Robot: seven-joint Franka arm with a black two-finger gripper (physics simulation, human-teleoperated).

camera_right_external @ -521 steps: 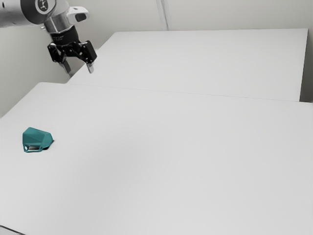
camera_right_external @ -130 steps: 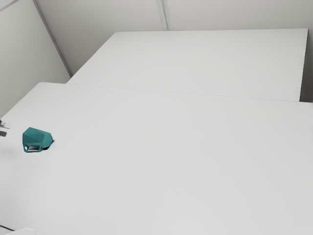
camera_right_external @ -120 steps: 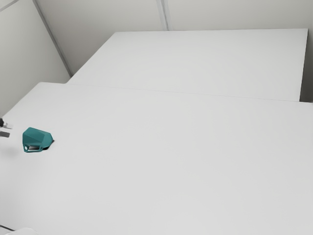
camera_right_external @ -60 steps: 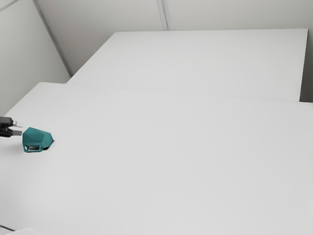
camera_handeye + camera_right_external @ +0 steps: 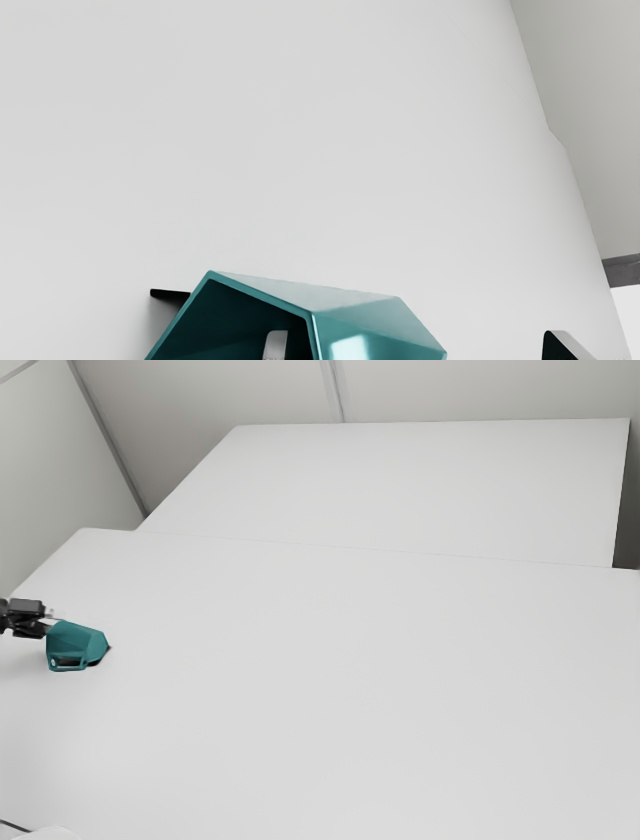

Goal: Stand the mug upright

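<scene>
Table (image 5: 350,690): one, white, smooth, plain, its corner at the far left of the exterior view rounded. A thin seam (image 5: 330,546) runs across it; past this the white top carries on.

Lying directly on it: one mug (image 5: 78,641), teal, many-faceted, tipped on its side near the exterior view's left. Mouth (image 5: 225,320) turned to the exterior view's left, handle (image 5: 68,669) on the side nearest me.
</scene>
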